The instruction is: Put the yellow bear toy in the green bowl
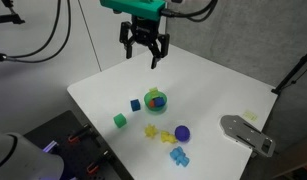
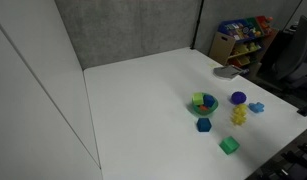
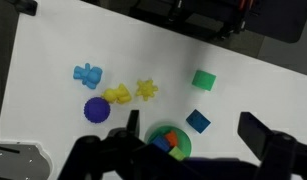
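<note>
My arm's black two-finger gripper [image 1: 145,52] hangs high above the far part of a square white table [image 1: 213,95]. Its fingers are spread apart and hold nothing.

The tiny, lumpy yellow bear toy [image 3: 117,95] lies on the tabletop, outside the bowl, in a loose cluster of small toys. In the wrist view it sits between a purple ball [image 3: 96,110], just to its left, and a paler star-like yellow toy [image 3: 146,90], just to its right. I cannot tell whether it touches either one. A small blue toy figure [image 3: 87,74] lies further left, beyond the ball.

The small round bright green bowl [image 1: 163,102] stands near the middle of the table, close to the bear but apart from it (there is something red and blue inside the bowl). A blue cube [image 3: 198,121] sits just beside the bowl, and a green cube [image 3: 203,80] lies a little beyond that. In an exterior view, a flat grey object [image 1: 248,135] rests at the table's right edge.
</note>
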You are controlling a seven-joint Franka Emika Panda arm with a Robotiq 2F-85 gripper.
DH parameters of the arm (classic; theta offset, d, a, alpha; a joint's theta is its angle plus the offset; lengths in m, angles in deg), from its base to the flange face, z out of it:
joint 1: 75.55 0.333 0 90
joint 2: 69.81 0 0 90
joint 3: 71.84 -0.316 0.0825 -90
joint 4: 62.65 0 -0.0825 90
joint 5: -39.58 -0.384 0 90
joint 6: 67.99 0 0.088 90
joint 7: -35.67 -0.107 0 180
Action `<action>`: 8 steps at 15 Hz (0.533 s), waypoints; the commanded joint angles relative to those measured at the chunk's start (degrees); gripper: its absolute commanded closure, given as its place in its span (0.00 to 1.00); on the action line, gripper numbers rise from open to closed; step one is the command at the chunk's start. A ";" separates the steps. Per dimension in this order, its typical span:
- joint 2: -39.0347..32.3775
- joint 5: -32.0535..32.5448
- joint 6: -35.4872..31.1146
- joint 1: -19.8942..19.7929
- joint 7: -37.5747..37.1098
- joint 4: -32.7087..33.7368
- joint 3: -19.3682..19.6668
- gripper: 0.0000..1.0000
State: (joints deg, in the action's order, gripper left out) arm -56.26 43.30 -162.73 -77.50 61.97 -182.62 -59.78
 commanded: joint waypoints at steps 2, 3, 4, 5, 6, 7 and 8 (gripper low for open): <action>-3.93 0.25 -5.09 -1.79 -1.76 -1.68 -0.81 0.00; -4.64 0.17 -6.89 -2.13 -2.10 -2.57 -0.76 0.00; -5.40 0.09 -8.75 -2.51 -2.60 -3.42 -0.74 0.00; -5.87 0.03 -11.53 -2.96 -3.79 -4.75 -0.73 0.00; -6.50 -0.13 -13.61 -3.30 -4.63 -5.68 -0.72 0.00; -7.05 -0.06 -16.78 -3.69 -6.14 -7.09 -0.77 0.00; -7.66 -0.01 -19.63 -4.02 -7.50 -8.32 -0.82 0.00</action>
State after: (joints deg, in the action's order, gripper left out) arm -63.15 43.30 -176.05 -80.00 58.34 -188.02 -59.80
